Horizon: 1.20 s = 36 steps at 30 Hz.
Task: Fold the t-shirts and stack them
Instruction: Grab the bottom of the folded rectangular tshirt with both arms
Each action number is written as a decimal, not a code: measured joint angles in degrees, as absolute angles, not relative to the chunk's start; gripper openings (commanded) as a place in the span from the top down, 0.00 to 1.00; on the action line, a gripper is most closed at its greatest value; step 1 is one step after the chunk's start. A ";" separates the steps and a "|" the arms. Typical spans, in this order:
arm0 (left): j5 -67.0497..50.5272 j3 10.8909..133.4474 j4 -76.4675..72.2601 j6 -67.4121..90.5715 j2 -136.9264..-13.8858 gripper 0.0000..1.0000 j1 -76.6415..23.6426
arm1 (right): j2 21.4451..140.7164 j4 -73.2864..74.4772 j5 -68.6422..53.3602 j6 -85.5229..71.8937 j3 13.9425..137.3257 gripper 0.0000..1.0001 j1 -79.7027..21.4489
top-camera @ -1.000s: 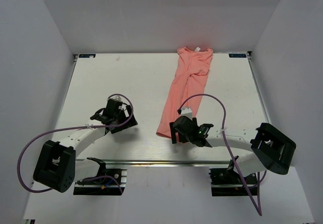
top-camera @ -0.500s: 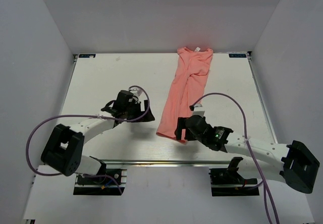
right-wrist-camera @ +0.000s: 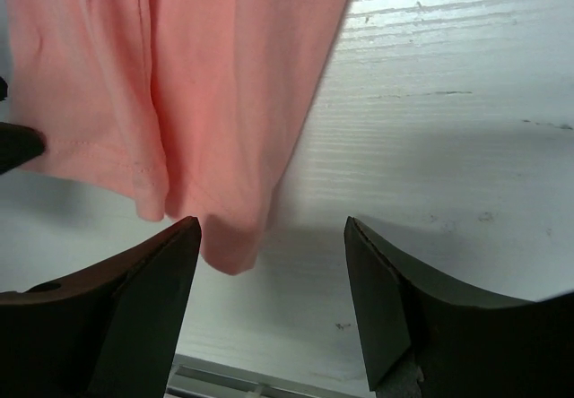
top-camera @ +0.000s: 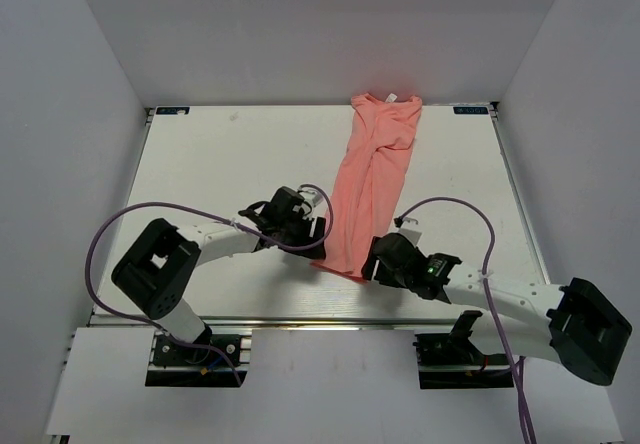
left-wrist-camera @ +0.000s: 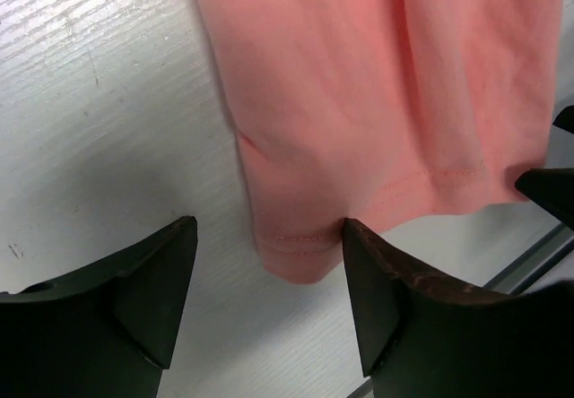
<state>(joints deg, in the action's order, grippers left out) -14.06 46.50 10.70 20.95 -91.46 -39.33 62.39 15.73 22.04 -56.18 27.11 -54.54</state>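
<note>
A salmon-pink t-shirt (top-camera: 372, 169) lies bunched lengthwise on the white table (top-camera: 220, 164), collar with white label at the far edge, hem near the front. My left gripper (top-camera: 318, 236) is open at the hem's left corner; in the left wrist view the corner (left-wrist-camera: 296, 246) sits between its fingers (left-wrist-camera: 395, 308). My right gripper (top-camera: 372, 262) is open at the hem's right corner; in the right wrist view the corner (right-wrist-camera: 229, 237) lies by its left finger (right-wrist-camera: 134, 299), with bare table between the jaws.
The table's front metal rail (top-camera: 300, 321) runs just in front of both grippers. White walls enclose the table at the left, right and back. Purple cables (top-camera: 110, 234) loop over both arms.
The left arm swung inward to the shirt's near hem: the left gripper moved right to the left corner, the right gripper stayed near the right corner. The shirt has not visibly moved.
</note>
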 measured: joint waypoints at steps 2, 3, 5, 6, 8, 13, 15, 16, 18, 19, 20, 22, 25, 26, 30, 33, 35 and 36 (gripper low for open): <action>-13.34 46.63 10.68 20.62 -91.83 0.25 -40.03 | 63.81 14.11 21.45 -56.58 27.11 0.29 -54.04; -12.86 46.68 10.70 20.51 -91.83 0.36 -40.32 | 64.95 13.23 21.17 -56.64 27.11 0.29 -53.80; -12.08 46.70 10.79 20.49 -91.98 0.42 -40.82 | 67.18 12.14 20.88 -56.82 27.14 0.34 -53.41; -11.77 46.70 10.81 20.40 -92.27 0.47 -41.06 | 67.72 11.07 20.45 -57.01 27.31 0.34 -53.15; -11.18 47.16 10.96 20.27 -92.68 0.56 -41.41 | 68.73 8.97 19.59 -57.49 27.31 0.40 -52.71; -11.33 47.55 11.11 20.16 -93.51 0.84 -41.89 | 69.78 5.82 16.95 -59.05 26.39 0.68 -51.81; -12.19 47.37 10.79 20.36 -93.54 1.00 -42.06 | 69.08 4.97 16.14 -59.94 24.95 0.94 -51.59; -12.67 47.24 10.57 20.38 -93.54 1.00 -42.19 | 68.42 4.91 15.84 -60.14 24.14 1.00 -51.46; -13.34 46.65 9.96 20.45 -93.43 1.00 -42.52 | 66.43 4.32 15.03 -61.23 22.13 1.00 -51.24; -13.52 46.13 9.67 20.64 -93.23 1.00 -42.52 | 64.88 4.27 14.61 -61.73 21.06 1.00 -51.03; -13.56 45.45 9.28 20.97 -92.86 1.00 -42.52 | 63.46 4.32 14.39 -62.11 19.99 1.00 -50.94; -13.41 44.10 9.21 21.47 -91.57 1.00 -42.52 | 60.05 4.25 13.61 -63.05 17.61 1.00 -50.68; -13.43 42.41 9.47 22.17 -89.84 1.00 -42.63 | 55.61 4.80 12.40 -63.05 15.07 1.00 -50.61; -13.74 41.67 9.30 22.50 -89.25 1.00 -42.76 | 54.76 5.08 11.75 -62.65 14.74 1.00 -50.63; -16.62 39.00 8.97 23.68 -87.46 1.00 -43.35 | 54.70 5.30 8.14 -60.20 14.68 1.00 -50.68; -17.17 38.06 10.07 24.05 -85.91 1.00 -43.75 | 54.85 4.95 5.76 -58.15 14.68 1.00 -50.74; -17.10 38.00 11.33 24.03 -84.55 1.00 -44.10 | 54.85 5.21 5.13 -56.80 14.94 1.00 -50.74; -16.99 38.11 11.81 24.01 -83.74 1.00 -44.21 | 54.85 5.76 5.02 -55.92 15.35 1.00 -50.74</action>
